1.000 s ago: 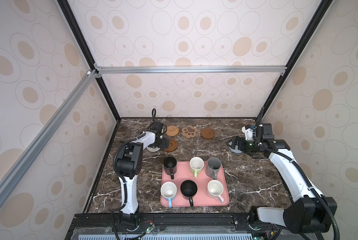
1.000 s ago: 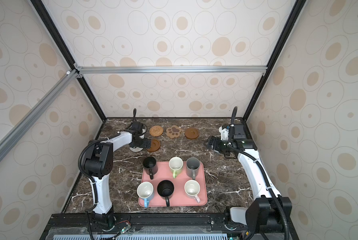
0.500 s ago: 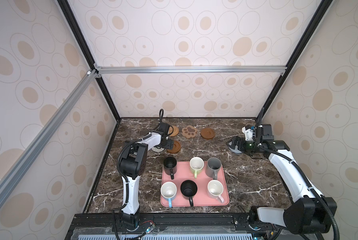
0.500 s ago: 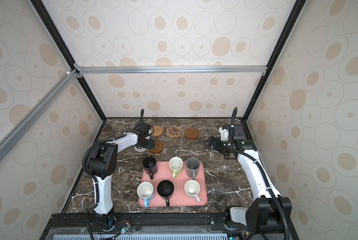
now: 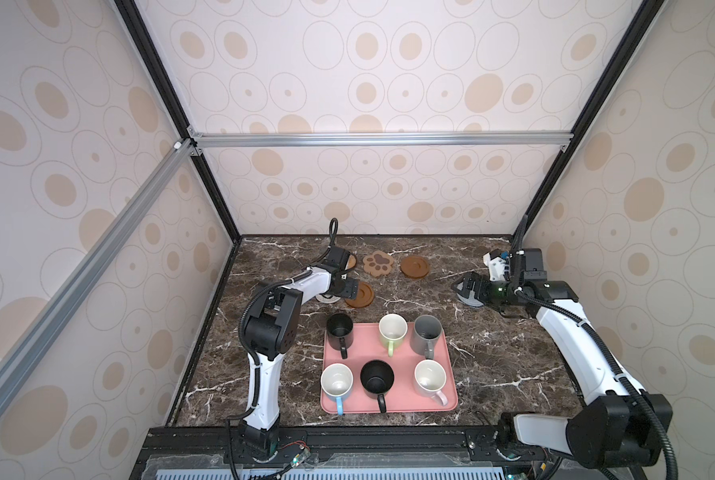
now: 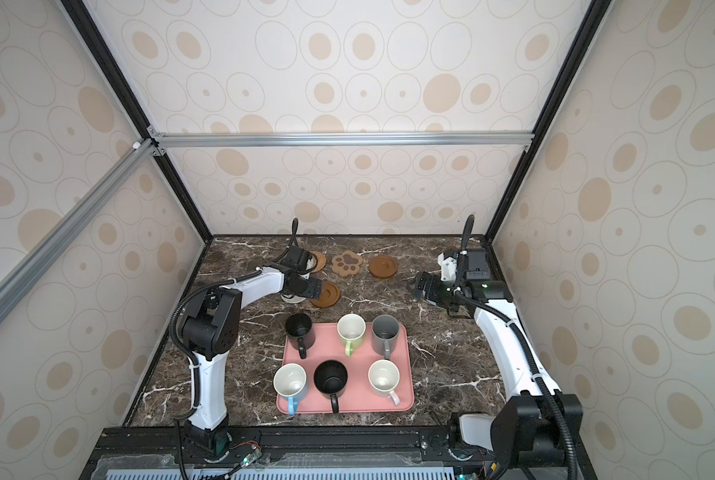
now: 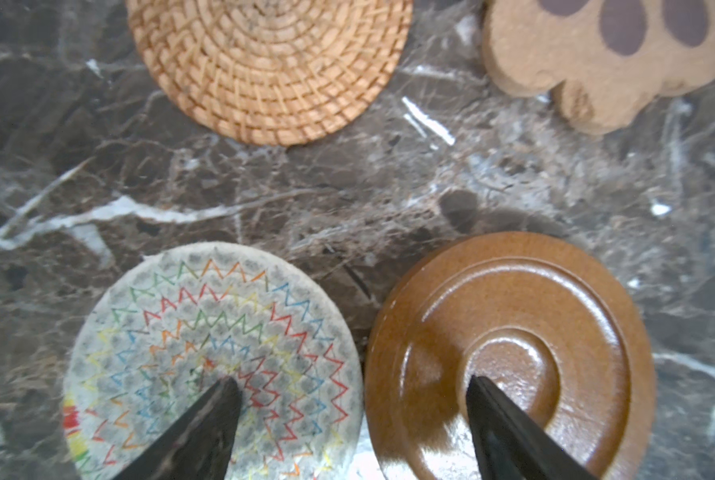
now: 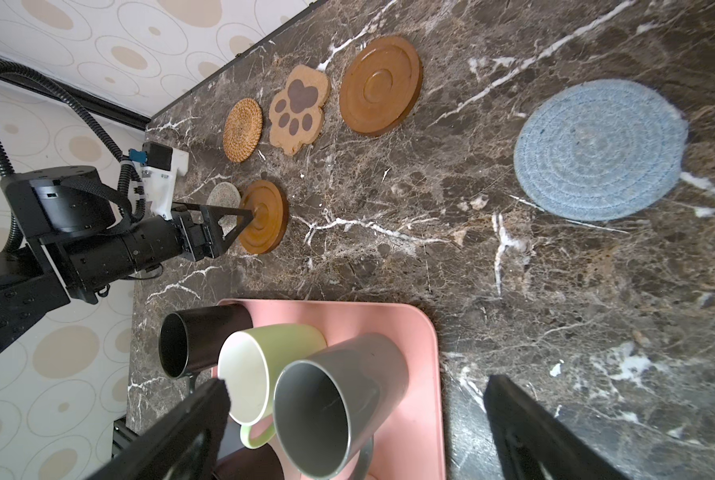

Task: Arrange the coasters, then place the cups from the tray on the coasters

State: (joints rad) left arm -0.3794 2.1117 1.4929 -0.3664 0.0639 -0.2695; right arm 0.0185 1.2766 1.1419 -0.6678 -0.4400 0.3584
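Pink rectangular tray (image 5: 405,405) sits front centre on dark marble table (image 5: 513,365) and carries six handled mugs (image 5: 393,328) in two rows of three. Behind it, left to right: tan rattan round coaster (image 7: 270,62), tan paw-shaped coaster (image 5: 377,264), brown wooden disc coaster (image 5: 414,265). Before the rattan one: beige woven round coaster (image 7: 189,324), with second brown wooden disc coaster (image 5: 362,296) just beside it on the right. Grey-blue woven round coaster (image 8: 601,149) lies well apart to the right.

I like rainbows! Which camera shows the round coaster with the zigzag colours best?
The left wrist view: the zigzag coaster is close, big, and most of the coloured stitching shows. In both top views only a pale sliver peeks out under the left arm. The right wrist view shows it tiny and grey.
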